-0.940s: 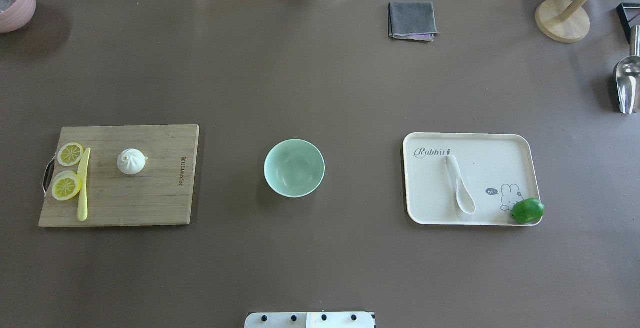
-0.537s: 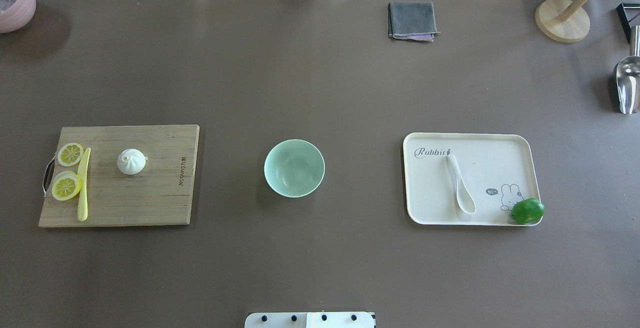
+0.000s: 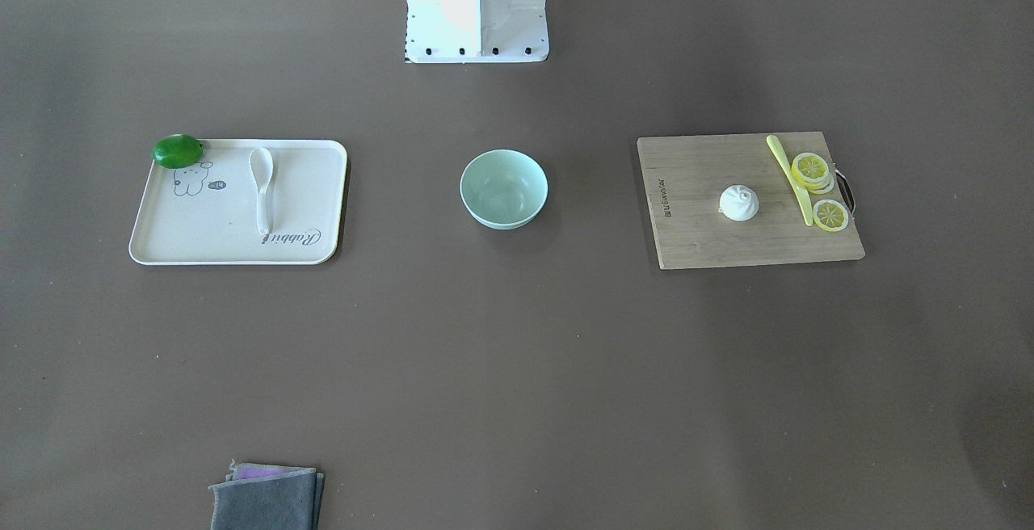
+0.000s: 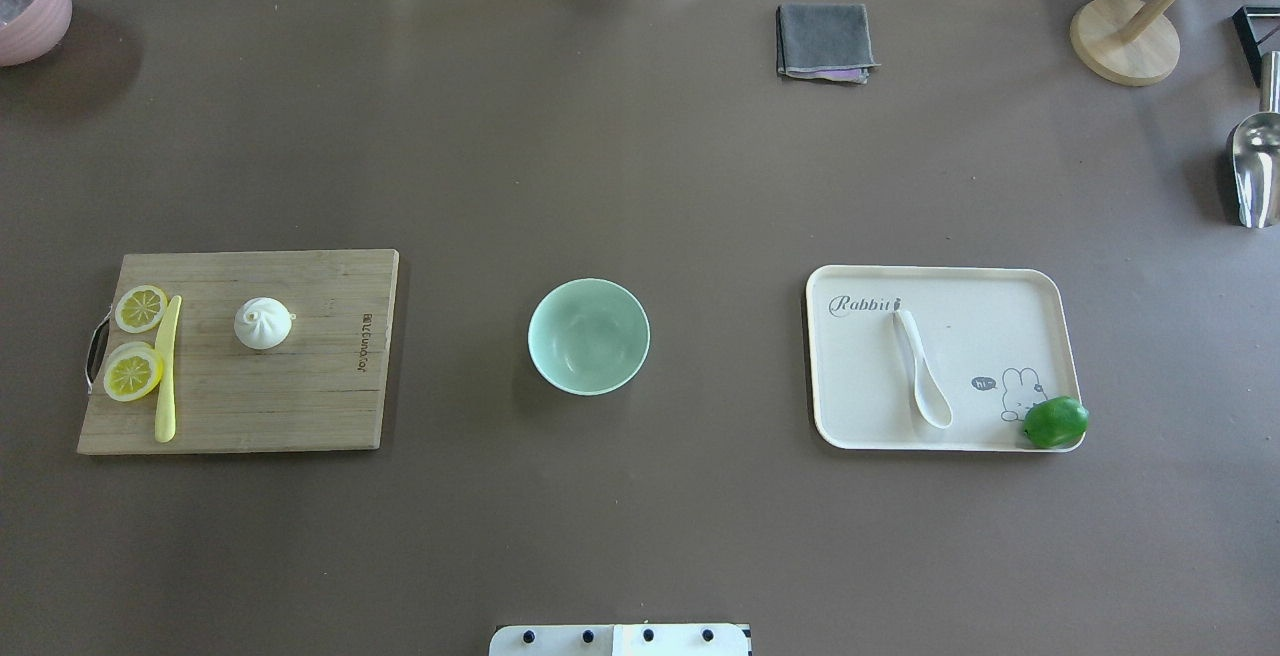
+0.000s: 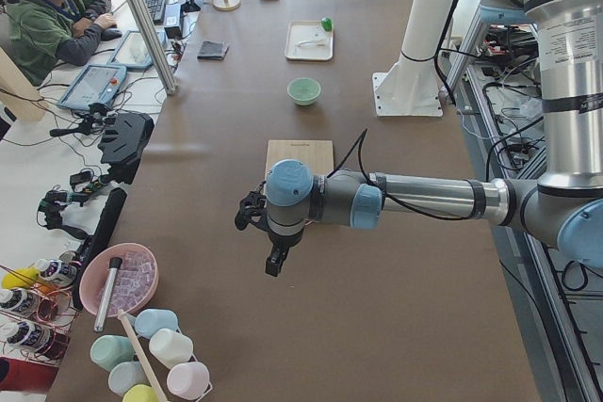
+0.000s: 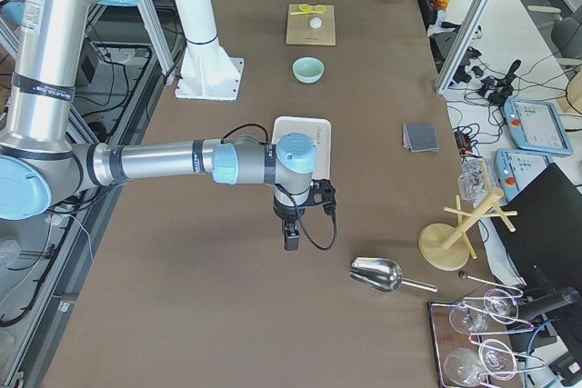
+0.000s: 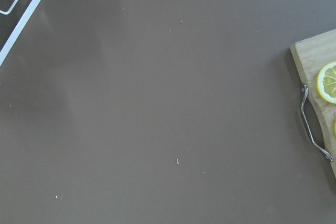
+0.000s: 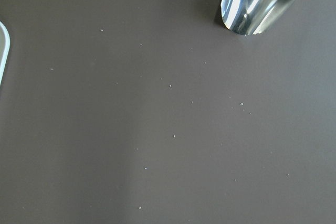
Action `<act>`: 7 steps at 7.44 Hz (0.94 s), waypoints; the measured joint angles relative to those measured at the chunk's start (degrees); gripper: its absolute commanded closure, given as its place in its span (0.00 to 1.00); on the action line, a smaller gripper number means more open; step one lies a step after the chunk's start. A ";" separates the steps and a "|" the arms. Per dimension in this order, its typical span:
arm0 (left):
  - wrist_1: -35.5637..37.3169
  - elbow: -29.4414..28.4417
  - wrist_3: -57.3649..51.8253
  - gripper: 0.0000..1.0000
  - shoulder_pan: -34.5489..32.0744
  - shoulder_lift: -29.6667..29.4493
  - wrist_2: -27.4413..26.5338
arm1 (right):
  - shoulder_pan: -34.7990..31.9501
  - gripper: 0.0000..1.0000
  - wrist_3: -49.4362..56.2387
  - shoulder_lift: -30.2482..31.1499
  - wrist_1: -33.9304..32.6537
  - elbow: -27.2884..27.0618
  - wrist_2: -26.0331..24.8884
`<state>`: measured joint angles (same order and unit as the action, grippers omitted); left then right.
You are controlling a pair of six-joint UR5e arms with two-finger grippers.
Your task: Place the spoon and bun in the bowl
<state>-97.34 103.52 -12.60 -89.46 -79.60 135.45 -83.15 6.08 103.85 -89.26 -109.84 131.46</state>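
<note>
The white spoon (image 4: pixel 920 371) lies on a cream tray (image 4: pixel 1000 316) at the table's right, handle pointing away from me; it also shows in the front view (image 3: pixel 262 187). The white pleated bun (image 4: pixel 263 323) sits on a wooden cutting board (image 4: pixel 300 386) at the left. The mint-green bowl (image 4: pixel 588 336) stands empty between them. My left gripper (image 5: pixel 273 261) hangs over bare table, left of the board. My right gripper (image 6: pixel 291 241) hangs over bare table, right of the tray. Both show only in side views, so I cannot tell whether they are open.
Lemon slices (image 4: pixel 140 308) and a yellow-green knife (image 4: pixel 166 376) lie on the board's left edge. A green fruit (image 4: pixel 1055 422) sits on the tray's corner. A grey cloth (image 4: pixel 824 40), wooden stand (image 4: pixel 1125 36), metal scoop (image 4: pixel 1255 166) and pink container (image 4: pixel 30 6) stand far back.
</note>
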 measured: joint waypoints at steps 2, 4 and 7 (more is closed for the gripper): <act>-6.93 -0.39 0.25 0.02 -0.07 -0.15 -0.12 | 0.00 0.00 -0.81 -0.18 9.62 0.47 0.84; -15.02 -1.68 0.39 0.02 -0.13 -1.55 -0.15 | -0.04 0.00 -6.13 -1.65 16.75 0.04 0.92; -23.89 -3.83 1.45 0.02 -0.15 -1.92 0.20 | 2.69 0.00 -19.99 -6.19 20.63 0.05 0.90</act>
<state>-121.23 99.69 -11.15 -89.61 -81.52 135.65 -80.46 -13.90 97.66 -68.64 -109.79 132.36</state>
